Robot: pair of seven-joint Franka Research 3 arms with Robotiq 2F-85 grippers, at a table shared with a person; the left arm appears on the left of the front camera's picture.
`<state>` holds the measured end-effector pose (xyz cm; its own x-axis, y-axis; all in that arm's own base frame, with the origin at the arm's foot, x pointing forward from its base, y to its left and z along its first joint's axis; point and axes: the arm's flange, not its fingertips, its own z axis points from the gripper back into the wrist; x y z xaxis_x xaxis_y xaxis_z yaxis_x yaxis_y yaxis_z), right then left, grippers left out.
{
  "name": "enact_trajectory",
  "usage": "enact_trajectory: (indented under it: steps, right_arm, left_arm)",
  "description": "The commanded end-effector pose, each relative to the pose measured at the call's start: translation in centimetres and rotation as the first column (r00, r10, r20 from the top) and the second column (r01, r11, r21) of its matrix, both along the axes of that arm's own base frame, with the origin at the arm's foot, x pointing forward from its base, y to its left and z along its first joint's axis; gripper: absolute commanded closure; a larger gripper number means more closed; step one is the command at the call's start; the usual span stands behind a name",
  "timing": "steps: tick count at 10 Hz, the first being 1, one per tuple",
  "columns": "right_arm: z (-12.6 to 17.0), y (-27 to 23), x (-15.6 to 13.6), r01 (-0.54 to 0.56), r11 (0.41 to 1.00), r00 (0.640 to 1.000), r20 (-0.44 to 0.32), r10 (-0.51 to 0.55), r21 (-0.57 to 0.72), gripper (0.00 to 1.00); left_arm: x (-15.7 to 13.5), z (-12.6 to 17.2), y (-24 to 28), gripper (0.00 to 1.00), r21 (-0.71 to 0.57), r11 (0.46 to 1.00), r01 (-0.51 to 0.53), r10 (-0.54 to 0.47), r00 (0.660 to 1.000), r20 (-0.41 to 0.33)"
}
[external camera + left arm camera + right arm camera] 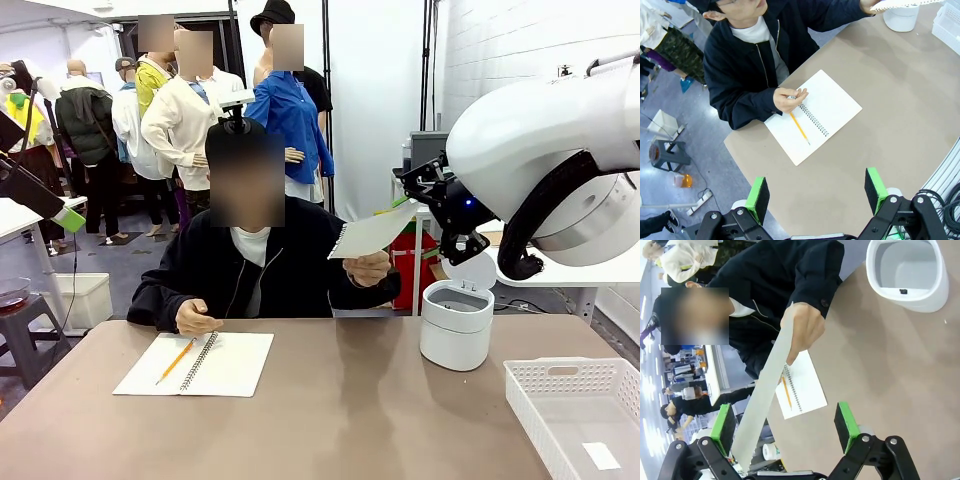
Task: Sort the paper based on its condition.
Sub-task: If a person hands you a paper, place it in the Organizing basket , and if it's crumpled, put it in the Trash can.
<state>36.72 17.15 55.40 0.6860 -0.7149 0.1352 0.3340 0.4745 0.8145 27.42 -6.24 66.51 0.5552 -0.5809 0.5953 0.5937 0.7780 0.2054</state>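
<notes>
Paper [765,385] in person's hand [807,330], right tool [785,426] spread wide around paper's edge (no grip), left tool [816,192] likewise spread, well apart from paper.

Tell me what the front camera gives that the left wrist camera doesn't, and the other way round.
Front view: the white right arm close to the paper that the person holds up, the sheet's flat face, and a small white slip in the basket. Left wrist view: the left claw, open, high over the table, and a top-down look at the notebook pages. Both: the person, the open notebook with a pencil on it, the raised paper, the white bin and the basket.
</notes>
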Motion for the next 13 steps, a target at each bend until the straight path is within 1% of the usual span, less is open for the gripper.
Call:
enact_trajectory:
  steps: [1,10,11,12,13]
  right_arm:
    - [-0.13,0.06,-0.12,0.002,1.0,1.0,-0.008,-0.002,0.008,0.0]
    - [0.01,-0.01,0.0,0.0,1.0,1.0,0.0,0.0,0.0,0.0]
    - [0.0,-0.05,0.13,-0.002,1.0,1.0,0.004,0.002,-0.008,0.02]
    - [0.02,-0.03,0.21,-0.005,1.0,1.0,0.003,0.005,-0.011,0.07]
    - [-0.03,0.01,0.29,-0.004,1.0,1.0,0.004,0.004,-0.009,0.14]
  left_arm:
    - [-0.1,0.14,0.08,0.0,-0.002,1.0,0.006,-0.006,1.0,-0.009]
    - [-0.1,0.14,0.08,0.0,-0.002,1.0,0.006,-0.006,1.0,-0.009]
    - [-0.1,0.14,0.08,0.0,-0.002,1.0,0.006,-0.006,1.0,-0.009]
    - [-0.1,0.14,0.08,0.0,-0.002,1.0,0.006,-0.006,1.0,-0.009]
    - [-0.1,0.14,0.08,0.0,-0.002,1.0,0.006,-0.006,1.0,-0.009]
